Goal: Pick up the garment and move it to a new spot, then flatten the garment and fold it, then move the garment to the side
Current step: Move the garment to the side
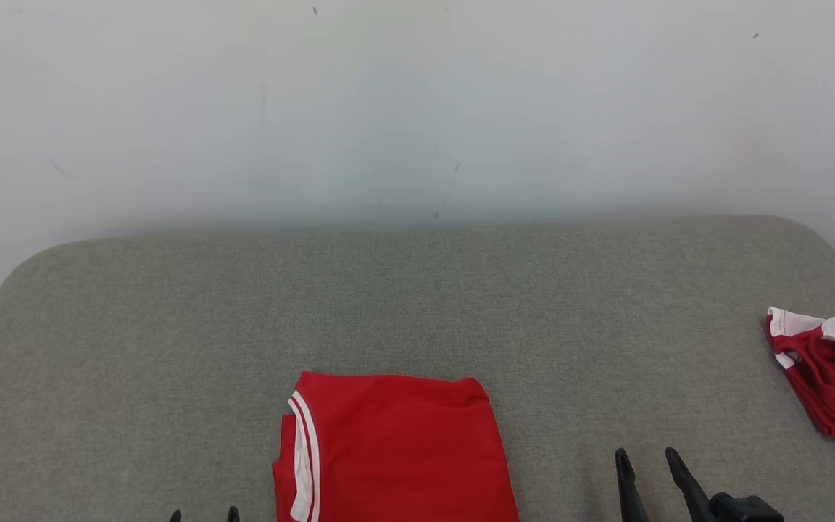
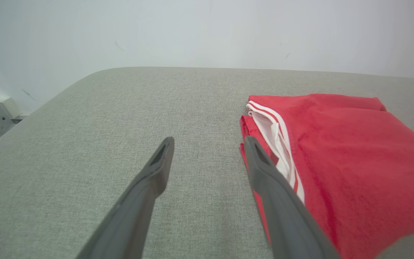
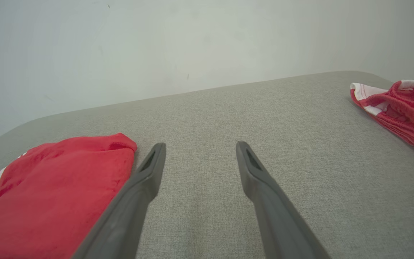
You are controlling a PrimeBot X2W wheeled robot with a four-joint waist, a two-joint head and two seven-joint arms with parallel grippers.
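Note:
A red garment (image 1: 403, 449) with white trim lies folded into a neat rectangle at the front middle of the grey padded surface (image 1: 417, 290). It also fills the right of the left wrist view (image 2: 343, 162) and the lower left of the right wrist view (image 3: 49, 194). My left gripper (image 1: 204, 515) stands open just left of the folded garment, its right finger (image 2: 279, 201) over the trimmed edge. My right gripper (image 1: 646, 464) is open to the garment's right, with nothing between its fingers (image 3: 198, 151).
A second red and white garment (image 1: 831, 370) lies crumpled at the right edge of the surface, also in the right wrist view (image 3: 401, 108). A pale wall (image 1: 417, 109) rises behind. The surface has rounded far corners.

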